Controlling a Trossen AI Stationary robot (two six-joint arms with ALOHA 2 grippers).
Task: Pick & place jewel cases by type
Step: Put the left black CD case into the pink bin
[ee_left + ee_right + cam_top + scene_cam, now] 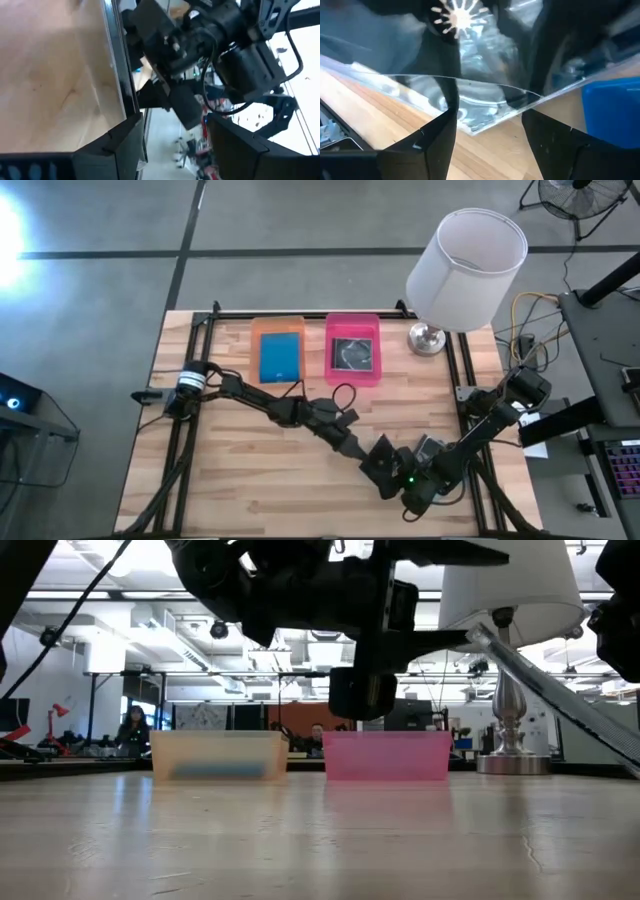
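A bright blue jewel case (280, 356) lies flat in the orange tray (279, 327). A grey, clear one with a disc (352, 353) lies in the pink tray (352, 321). In the right wrist view, another clear jewel case (470, 112) with a disc is tilted up off the wood, and a blue one (615, 115) lies beside it. The arms hide the blue one and part of the clear one in the high view. My right gripper (489, 117) points steeply down at the clear case, open, with the case's corner (471, 131) between its fingers. My left gripper (175, 125) hovers open and empty at mid table (357, 448), facing the right arm. My right gripper has the clear case's corner between its fingers. I cannot tell whether the fingers touch it.
A lamp with a white shade (466, 268) and a chrome foot (427, 338) stands at the far right, beside the pink tray. Black rails (462, 370) run along the table's left and right sides. Bare wood (250, 480) lies at the near left.
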